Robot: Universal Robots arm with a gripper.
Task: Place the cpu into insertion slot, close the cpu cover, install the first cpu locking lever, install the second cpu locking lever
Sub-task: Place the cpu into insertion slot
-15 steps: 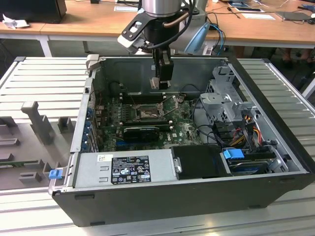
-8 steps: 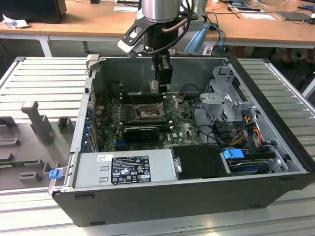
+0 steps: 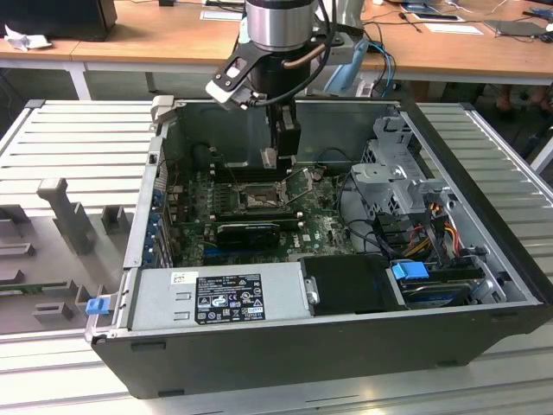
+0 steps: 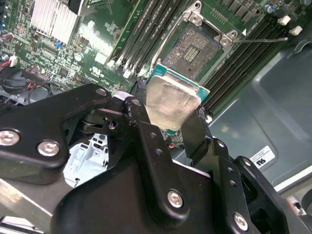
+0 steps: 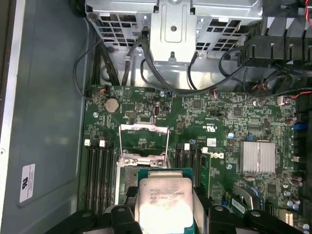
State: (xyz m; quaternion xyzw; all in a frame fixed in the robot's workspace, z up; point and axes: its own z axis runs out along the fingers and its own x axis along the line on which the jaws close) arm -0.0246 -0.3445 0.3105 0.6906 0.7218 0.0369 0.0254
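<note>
My gripper [image 4: 169,119] is shut on the cpu [image 4: 171,103], a flat silver-faced chip on a green edge, clamped between two black fingers [image 4: 142,127]. The first wrist view has the cpu [image 5: 164,204] hanging just above the insertion slot [image 5: 127,176], hiding part of it. That slot [image 4: 192,48] lies bare, a dark frame with a brownish contact field. Beyond it the cpu cover [image 5: 145,142], a thin windowed metal frame, stands swung open. A thin wire locking lever [image 4: 263,40] sticks out beside the slot. In the exterior view the gripper [image 3: 278,157] reaches down inside the case over the slot [image 3: 259,201].
Black memory slots [image 4: 146,34] flank the socket on both sides. A metal drive cage [image 5: 175,24] with cables sits beyond the board, and a finned heatsink [image 5: 258,156] lies to one side. The power supply [image 3: 216,294] and a black boxy unit fill the near side.
</note>
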